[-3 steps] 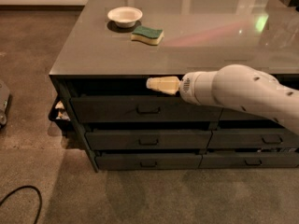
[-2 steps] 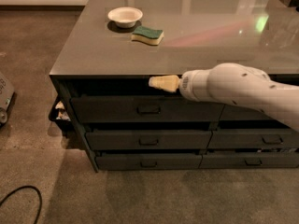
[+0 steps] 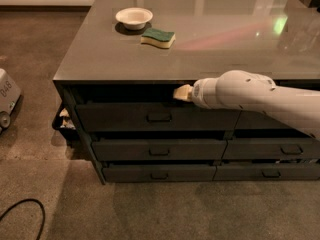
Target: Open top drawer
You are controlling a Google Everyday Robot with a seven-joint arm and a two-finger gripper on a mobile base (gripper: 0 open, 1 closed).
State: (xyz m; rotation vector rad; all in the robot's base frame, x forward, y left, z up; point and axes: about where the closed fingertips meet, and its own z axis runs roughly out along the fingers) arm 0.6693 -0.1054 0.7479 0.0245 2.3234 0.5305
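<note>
A dark grey drawer unit with a smooth tabletop [image 3: 225, 54] stands on a bare concrete floor. A white robot arm reaches in from the right. Its gripper [image 3: 182, 92], a pale tip, sits in the dark slot just under the tabletop edge. It is above the top drawer [image 3: 120, 116] and a little right of the drawer's small metal handle [image 3: 159, 117]. Whether the gripper is spread or pressed together cannot be told.

Over the past second the tip has shifted little to the left or right along that slot. The top drawer front sits just below the tabletop on the left, with a shadowed gap above it. It may have come forward slightly, though the change is too small to be sure. As a judgement, the drawer is barely open at most, and most of the pull is left to do.

The gap is too dark to show anything inside the top drawer. The two lower drawers [image 3: 159, 149] beneath it show only their fronts. On the tabletop, a white bowl [image 3: 134, 18] looks empty. A yellow sponge with a green top [image 3: 158, 37] lies just beside it, well away from the gripper.
</note>
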